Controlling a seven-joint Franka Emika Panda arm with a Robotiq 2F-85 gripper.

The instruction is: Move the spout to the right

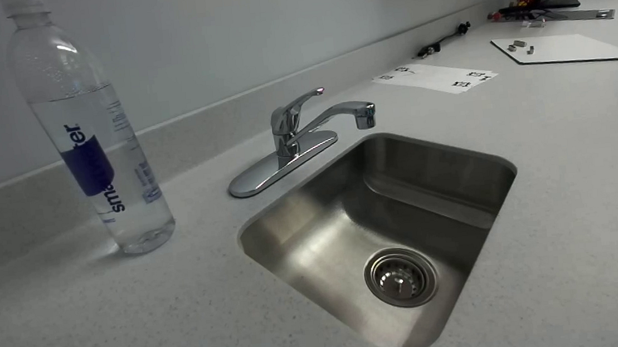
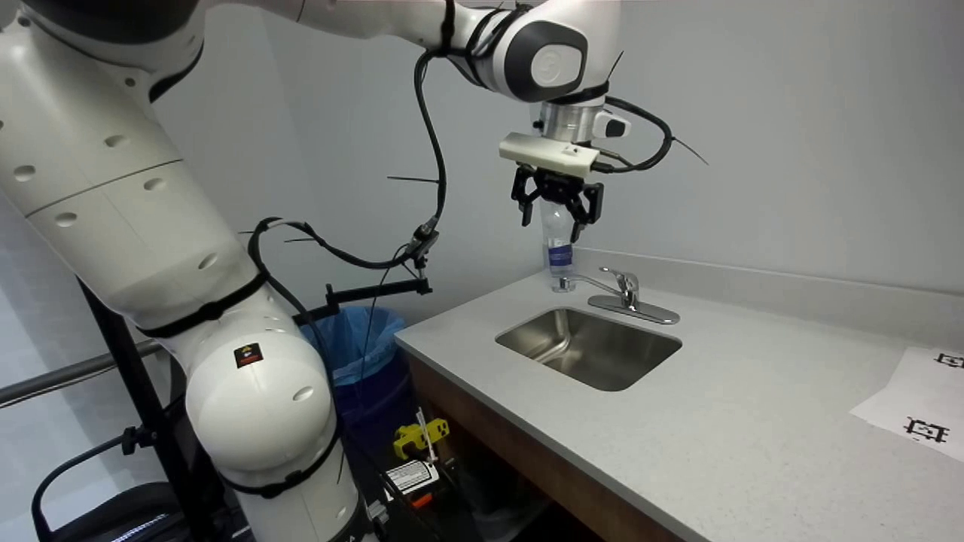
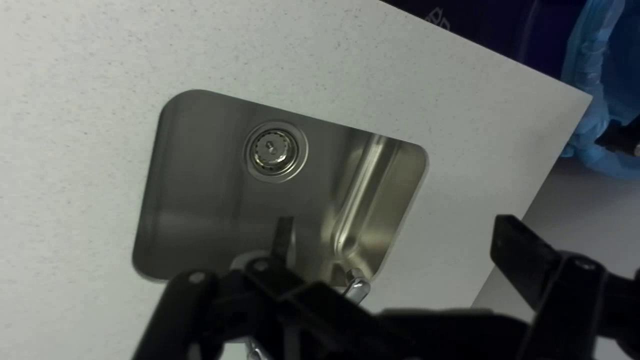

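Observation:
The spout (image 1: pixel 337 110) is a slim chrome tube with a downturned tip, joined to the faucet base beside the sink (image 1: pixel 437 168). In an exterior view it also shows (image 2: pixel 591 282), pointing left from the base. In the wrist view only its tip end (image 3: pixel 357 287) shows, near a sink corner; black gripper parts hide the rest. The flat lever handle (image 1: pixel 305 99) stands above the spout. My gripper (image 2: pixel 552 228) is open and empty, above spout height and apart from the faucet. The wrist view shows its fingers (image 3: pixel 395 224) spread wide. An exterior view does not show the gripper.
A clear water bottle (image 1: pixel 141 205) stands on the counter near the faucet; it shows behind my gripper in an exterior view (image 2: pixel 561 256). A wall (image 2: pixel 791 150) rises behind the counter. Marked papers (image 1: pixel 429 78) lie further along. A blue-lined bin (image 2: pixel 358 339) stands past the counter edge.

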